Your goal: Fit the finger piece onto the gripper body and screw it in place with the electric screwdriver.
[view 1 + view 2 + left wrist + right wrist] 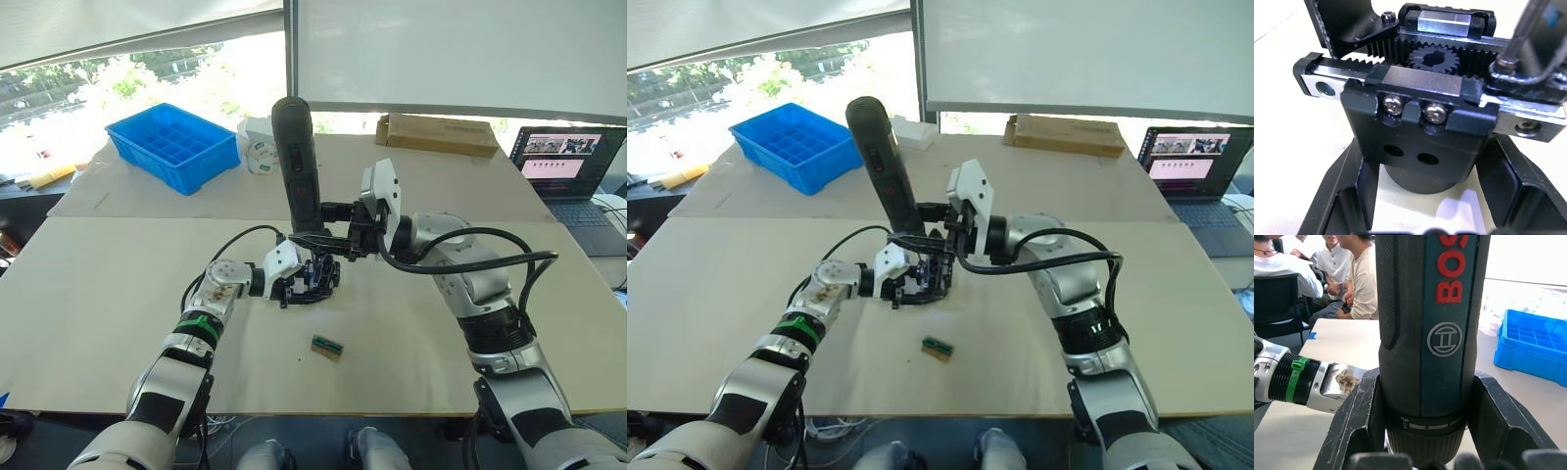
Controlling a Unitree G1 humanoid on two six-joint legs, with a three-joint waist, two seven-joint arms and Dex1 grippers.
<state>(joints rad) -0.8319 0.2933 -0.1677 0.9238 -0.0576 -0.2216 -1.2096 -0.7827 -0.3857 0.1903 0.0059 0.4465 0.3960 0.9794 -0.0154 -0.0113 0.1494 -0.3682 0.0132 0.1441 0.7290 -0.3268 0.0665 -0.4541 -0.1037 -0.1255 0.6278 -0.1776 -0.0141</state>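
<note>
Right now the gripper body [315, 275] is sitting mid-tabletop, and my left gripper [297, 282] is gripping it with its jaws clamped on the block's lower part. Through the left wrist camera I am seeing the body [1418, 122] close up: toothed racks, a central gear, two silver screws on its front face. A flat black piece, probably the finger piece [1347, 24], is standing at its upper corner, though I cannot tell how well it is seated.

Above it, my right gripper [345, 231] is holding the screwdriver [297, 166] nearly upright, leaning slightly, jaws clamped around its lower barrel. The thin bit [1525, 32] is coming down onto the body's top edge, its tip touching a fitting there. In the right wrist camera the screwdriver [1427, 333] is showing red lettering and a round logo.

Nearer to me, a small green-topped block [327, 346] is lying on the tabletop [98, 294], apart from the body. Farther off, a blue bin [174, 145] is resting at the left rear, a cardboard box [438, 134] at the back, a laptop [568, 162] at the right.
</note>
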